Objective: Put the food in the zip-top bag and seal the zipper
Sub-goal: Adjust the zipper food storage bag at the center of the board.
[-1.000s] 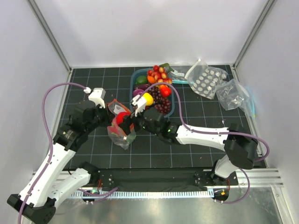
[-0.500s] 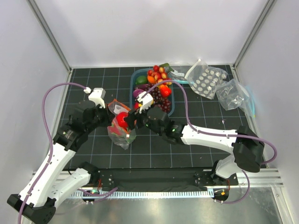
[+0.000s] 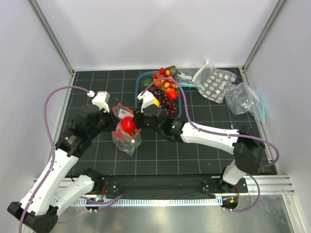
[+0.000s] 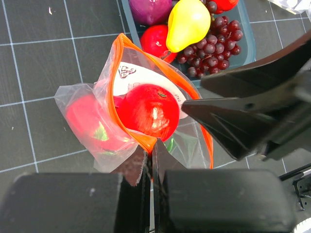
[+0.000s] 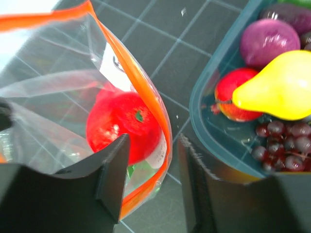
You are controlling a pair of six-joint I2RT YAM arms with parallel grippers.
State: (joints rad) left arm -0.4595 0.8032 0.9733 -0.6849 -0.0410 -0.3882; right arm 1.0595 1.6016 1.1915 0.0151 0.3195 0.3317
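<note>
The zip-top bag (image 3: 127,144) stands open left of centre, with a white label and an orange-red zipper (image 4: 127,48) round its mouth. A red fruit (image 4: 148,110) sits in the mouth, and a pink and green piece lies lower inside. My left gripper (image 4: 151,145) is shut on the near zipper rim; the top view shows it (image 3: 118,128) at the bag's left. My right gripper (image 5: 150,165) is open, with the bag's right rim between its fingers and the red fruit (image 5: 124,126) just past them. More food, a yellow pear (image 5: 282,87) and grapes (image 4: 209,48), lies in the tray.
A teal tray (image 3: 181,112) of toy fruit stands right behind the bag, close to my right fingers. A clear pouch with white discs (image 3: 214,83) and a pouch with a teal-blue strip (image 3: 245,99) lie at the back right. White walls enclose the black gridded mat.
My right wrist has drawn back from over the bag towards the tray. The red fruit stays in the bag's mouth. My left arm has held still on the rim.
</note>
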